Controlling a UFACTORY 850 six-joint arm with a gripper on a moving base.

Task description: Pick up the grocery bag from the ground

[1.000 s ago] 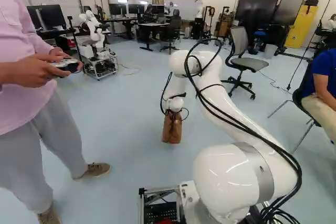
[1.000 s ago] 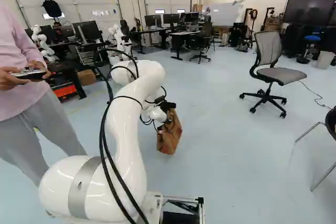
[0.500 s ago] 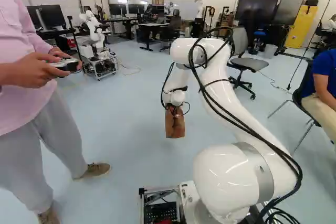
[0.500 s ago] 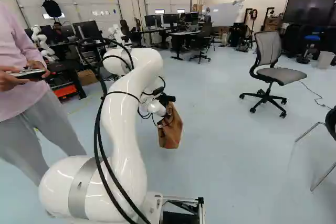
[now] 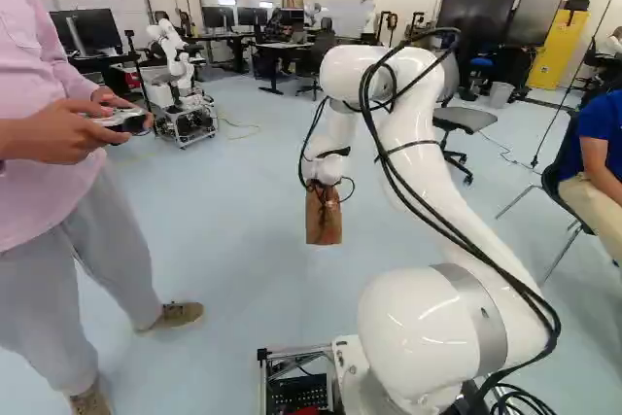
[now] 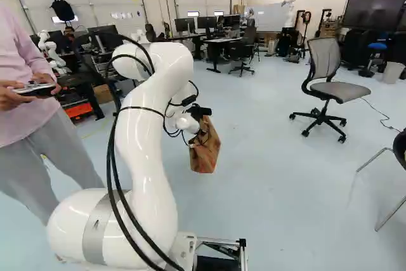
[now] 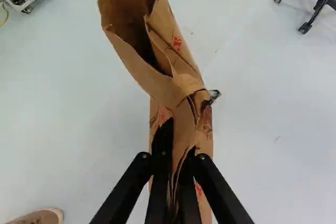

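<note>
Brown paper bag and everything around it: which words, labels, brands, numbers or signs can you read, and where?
Paper bag: red print, too small and creased to read.
Arm's grey band: a small dark mark, too small to read.
Nothing else is readable.

the bag [image 6: 206, 156] hangs above the floor [image 6: 285, 201], ahead of the base, between the fingers of the gripper [image 5: 323, 195]. near left stands a person [image 5: 49, 133]. far left, another robot [image 5: 173, 57] stands on a cart [image 5: 185, 123], beyond the person. right of the bag and farther off is an office chair [image 6: 339, 91]; a second chair [image 6: 401, 147] is nearer, at the right edge of the right base view. far off in the middle is a desk [image 6: 223, 40], with a whiteboard [image 6: 269, 18] behind it; far right, a large screen [image 6: 375, 7].
</note>
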